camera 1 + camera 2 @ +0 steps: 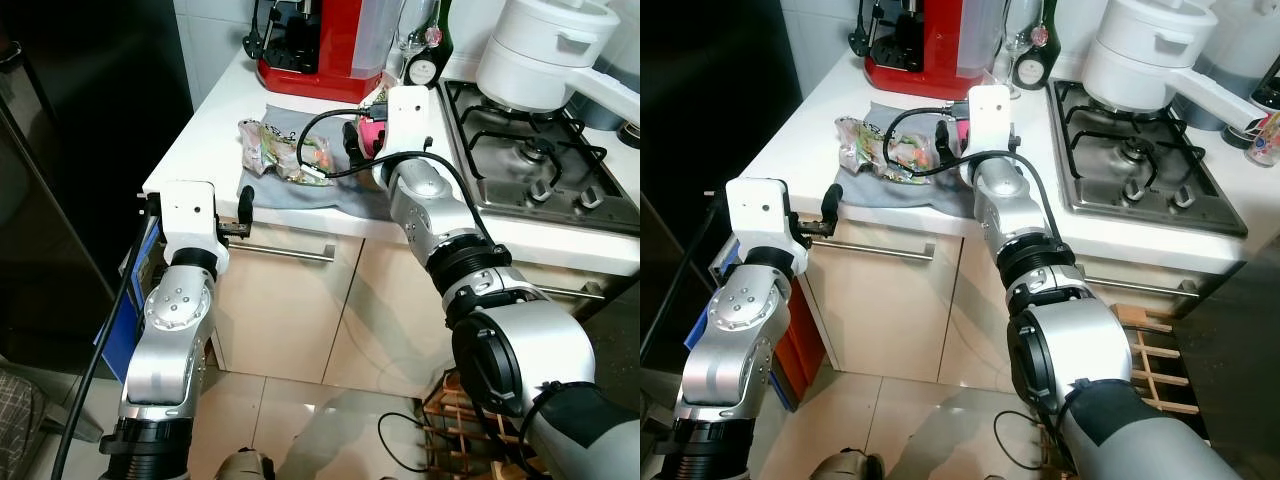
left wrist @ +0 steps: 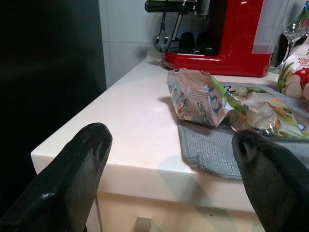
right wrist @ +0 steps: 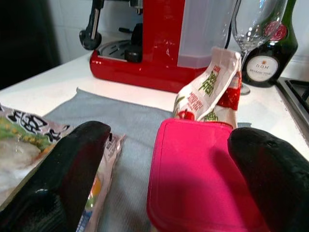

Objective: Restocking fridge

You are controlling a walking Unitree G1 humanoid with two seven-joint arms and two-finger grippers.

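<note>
Right gripper [image 3: 169, 179] fingers wide apart astride pink container [image 3: 198, 179], contact unclear; left gripper [image 2: 169, 183] spread, empty

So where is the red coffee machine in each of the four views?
Left eye view: the red coffee machine at the top, at the counter's back.
Right eye view: the machine at the top, left of centre.
Left wrist view: it stands behind the food bag.
Right wrist view: it stands behind the pink box.
Shared landmark: the grey cloth before it.
</note>
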